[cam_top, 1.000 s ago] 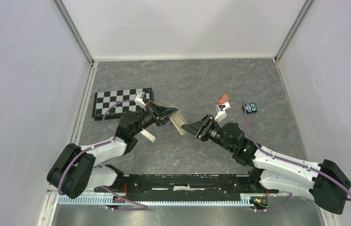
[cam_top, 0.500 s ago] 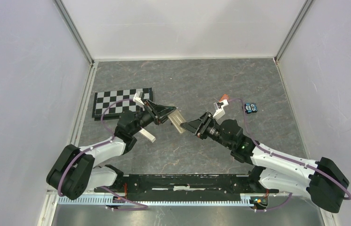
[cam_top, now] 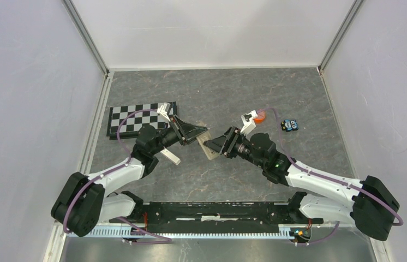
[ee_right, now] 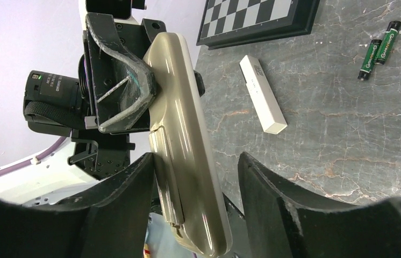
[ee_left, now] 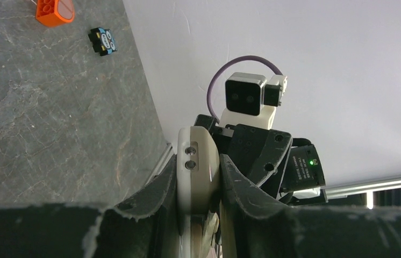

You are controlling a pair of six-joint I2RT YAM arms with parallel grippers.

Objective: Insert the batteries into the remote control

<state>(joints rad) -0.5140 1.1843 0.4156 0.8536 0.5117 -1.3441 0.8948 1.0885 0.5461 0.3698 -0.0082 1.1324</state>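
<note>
At the far left of the bench (cam_top: 217,93) we see a chessboard (cam_top: 141,119). Just in front of it lies a white bar (ee_right: 263,94); we cannot tell what it is for.

Next come the left fingers (ee_left: 244,188). They are clamped on the remote control (ee_right: 185,140), one finger on each side of it. They hold it up off the bench, near the middle, with its tan back turned to the right wrist camera.

The right fingers (ee_right: 273,188) are apart. The remote control sits between them, with a gap on one side, so they are around it but do not squeeze it.

The batteries (ee_right: 379,49) lie side by side on the bench, close to the corner of the chessboard and well apart from the remote control. (We see them only in the right wrist view; in the top view we cannot find them.) No fingers touch them.

Further right lie an orange block (cam_top: 259,115) and a small blue and black thing (cam_top: 289,125). They look like no part of this job.

So we think the job is near its start. The remote control is picked up and held, and that is all that is done. We see a seam on its back, but we cannot tell if the place for the batteries is open yet. What is left: open the back if it is closed, pick up each battery, and push both in.
</note>
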